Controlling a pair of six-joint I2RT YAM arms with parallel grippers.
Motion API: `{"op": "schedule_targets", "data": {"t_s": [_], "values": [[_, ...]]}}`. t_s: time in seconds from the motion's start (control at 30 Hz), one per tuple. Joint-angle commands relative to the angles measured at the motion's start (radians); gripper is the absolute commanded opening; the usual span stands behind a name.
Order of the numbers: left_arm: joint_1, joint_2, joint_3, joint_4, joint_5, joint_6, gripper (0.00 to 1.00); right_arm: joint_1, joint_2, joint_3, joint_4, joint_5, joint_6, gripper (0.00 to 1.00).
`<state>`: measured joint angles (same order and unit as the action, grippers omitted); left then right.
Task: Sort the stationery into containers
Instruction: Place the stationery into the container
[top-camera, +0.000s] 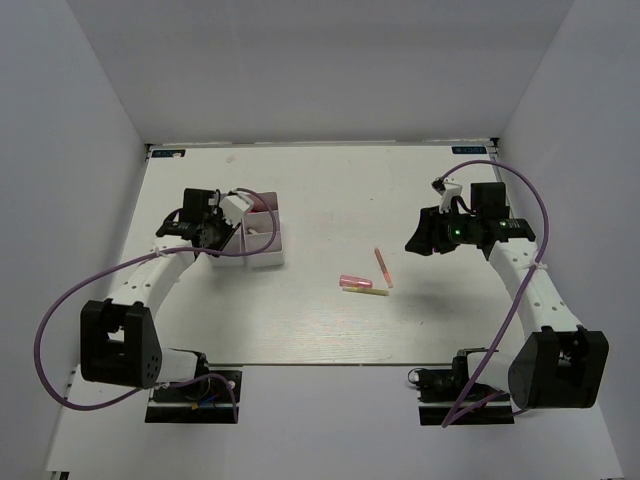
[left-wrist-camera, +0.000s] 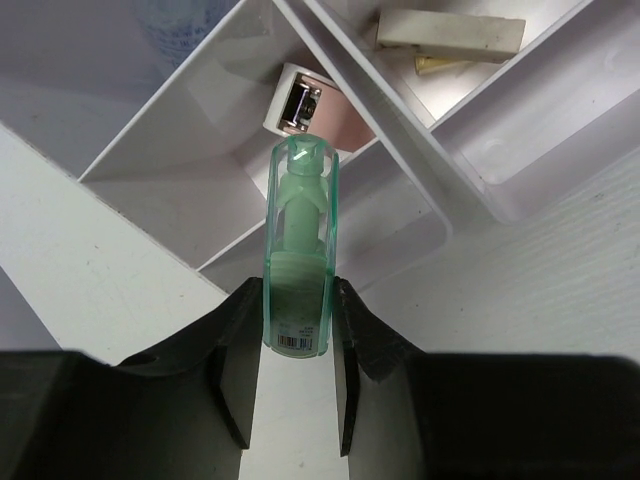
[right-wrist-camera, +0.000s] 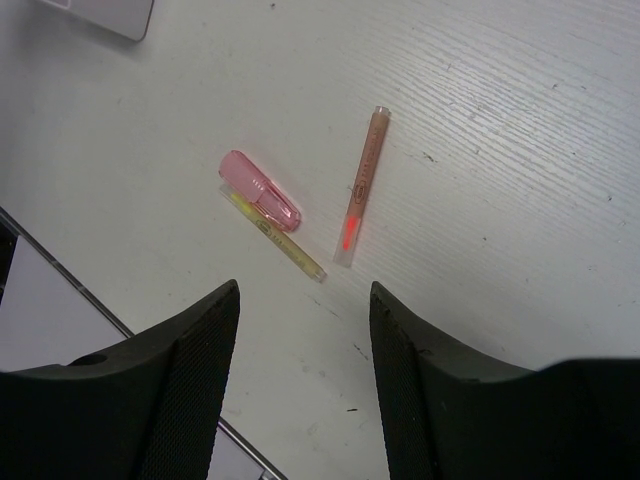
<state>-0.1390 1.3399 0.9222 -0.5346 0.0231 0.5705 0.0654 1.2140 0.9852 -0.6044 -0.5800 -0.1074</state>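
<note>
Left gripper (left-wrist-camera: 297, 335) is clamping a green piece (left-wrist-camera: 298, 240) over the containers (left-wrist-camera: 385, 115).
Next is opening above a compartment; right gripper (right-wrist-camera: 305, 340) is hovering, fingers apart.

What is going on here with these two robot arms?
They are sorting stationery. The left hand is shut on a green highlighter, with its tip over the white containers. The right hand hangs open above the table, over three loose items: a pink piece, a yellow stick and a thin pink pen.
</note>
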Motion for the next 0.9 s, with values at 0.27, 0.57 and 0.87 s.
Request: {"op": "schedule_targets", "data": {"t_s": [0.27, 0.57, 0.87], "values": [[0.007, -0.024, -0.036, 0.061, 0.014, -0.031, 0.38, -0.006, 0.004, 0.020, -0.014, -0.029, 0.003, 0.59], [0.007, -0.034, -0.040, 0.068, -0.008, -0.037, 0.54, -0.006, 0.009, 0.021, -0.021, -0.038, 0.002, 0.59], [0.007, -0.042, -0.042, 0.073, -0.012, -0.041, 0.55, -0.006, 0.010, 0.020, -0.017, -0.041, -0.002, 0.59]]}}
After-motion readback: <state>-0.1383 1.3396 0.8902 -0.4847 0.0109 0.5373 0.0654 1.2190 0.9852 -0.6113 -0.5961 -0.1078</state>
